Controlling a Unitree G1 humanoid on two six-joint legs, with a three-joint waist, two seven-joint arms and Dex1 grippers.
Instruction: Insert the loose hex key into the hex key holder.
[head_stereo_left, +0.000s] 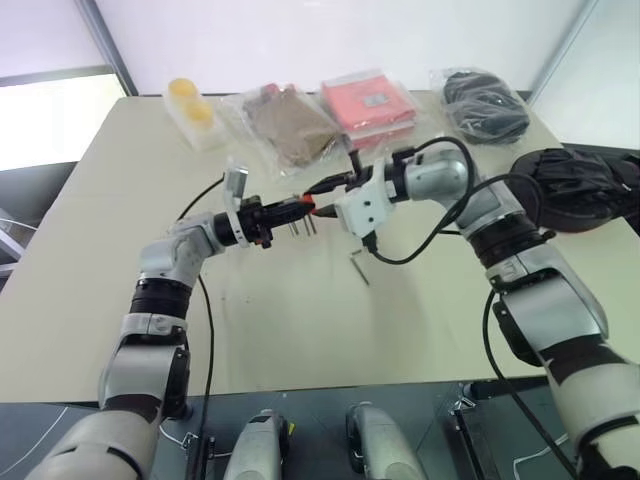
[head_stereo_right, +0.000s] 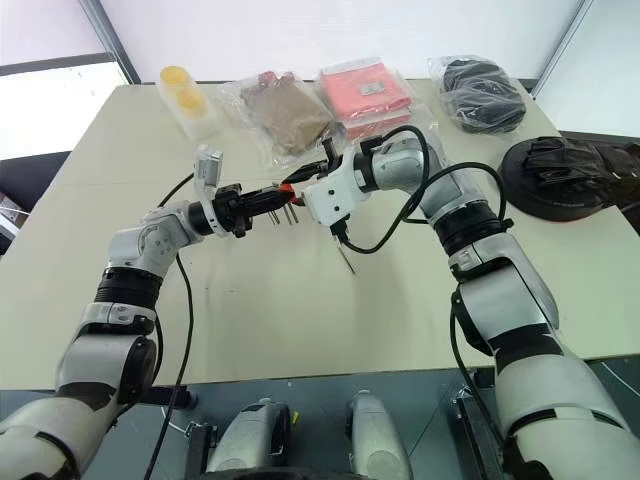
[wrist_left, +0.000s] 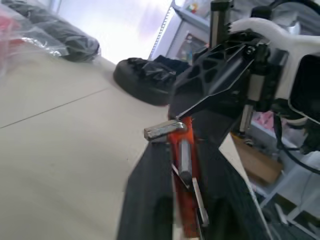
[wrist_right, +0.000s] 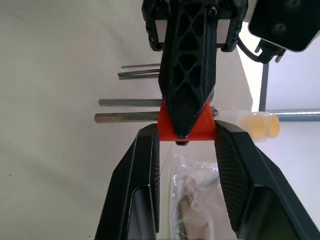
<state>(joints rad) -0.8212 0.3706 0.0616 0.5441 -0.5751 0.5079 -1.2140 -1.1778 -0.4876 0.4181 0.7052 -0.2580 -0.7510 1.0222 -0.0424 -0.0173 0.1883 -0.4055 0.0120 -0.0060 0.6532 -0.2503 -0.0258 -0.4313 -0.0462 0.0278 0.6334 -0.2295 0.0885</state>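
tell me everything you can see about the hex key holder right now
The hex key holder is a small red-orange block that looks like plastic, with several thin grey metal keys sticking out of it like prongs, longer and shorter ones. It is held in the air above the beige table, between the two arms. The right gripper clamps the block's two sides, and the left gripper is shut on it from the opposite end. In the head views its keys point down toward the table.
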